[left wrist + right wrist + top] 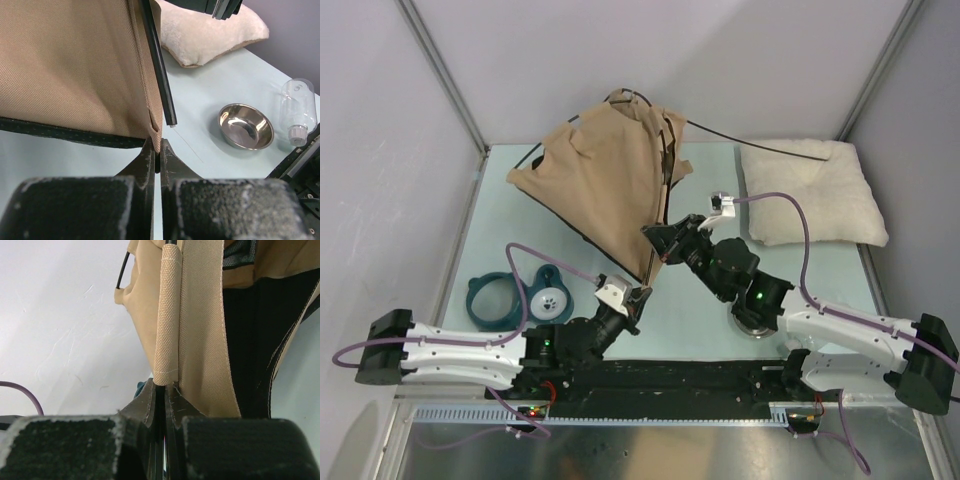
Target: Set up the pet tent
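Two robot arms grip the half-raised pet tent at the middle of the pale green tabletop, its tan fabric rising in a rumpled peak towards the back wall. The left gripper is pinched fully closed on the tent's near bottom corner, where the black edging meets the tan side panel. Just above it hangs the free end of a thin black pole, which does not touch the gripper. The right gripper is clamped tight on the lower end of a tan fabric sleeve running up the tent's right edge, with the black lining in view beside it. A second length of pole arcs out from the tent's top towards the cream pillow, which lies at the back right, apart from the tent. A steel bowl and a clear bottle sit to the right of the left gripper. A teal ring and a white paw-print dish rest side by side at front left.
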Tool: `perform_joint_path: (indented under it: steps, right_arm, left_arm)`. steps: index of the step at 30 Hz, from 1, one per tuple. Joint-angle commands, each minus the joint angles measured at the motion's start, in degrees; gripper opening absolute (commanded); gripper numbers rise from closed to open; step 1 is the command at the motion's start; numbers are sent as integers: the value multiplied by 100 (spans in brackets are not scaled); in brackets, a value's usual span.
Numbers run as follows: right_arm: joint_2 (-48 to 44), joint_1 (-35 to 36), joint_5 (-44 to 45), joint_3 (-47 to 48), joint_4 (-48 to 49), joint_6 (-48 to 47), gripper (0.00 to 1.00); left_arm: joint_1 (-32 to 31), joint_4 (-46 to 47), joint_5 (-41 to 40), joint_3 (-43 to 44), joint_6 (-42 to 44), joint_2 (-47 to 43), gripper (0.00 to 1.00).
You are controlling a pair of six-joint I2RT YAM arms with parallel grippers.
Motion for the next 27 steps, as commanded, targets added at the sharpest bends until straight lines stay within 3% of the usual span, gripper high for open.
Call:
perform_joint_path:
  steps: [1, 27]
  right_arm:
    - [18, -502, 1278, 431, 1322, -153, 0]
    - [495, -482, 1529, 446, 1229, 11, 0]
  left_arm:
    - [-505, -863, 961, -189, -392, 38, 0]
    - [-546, -987, 876, -188, -351, -79, 0]
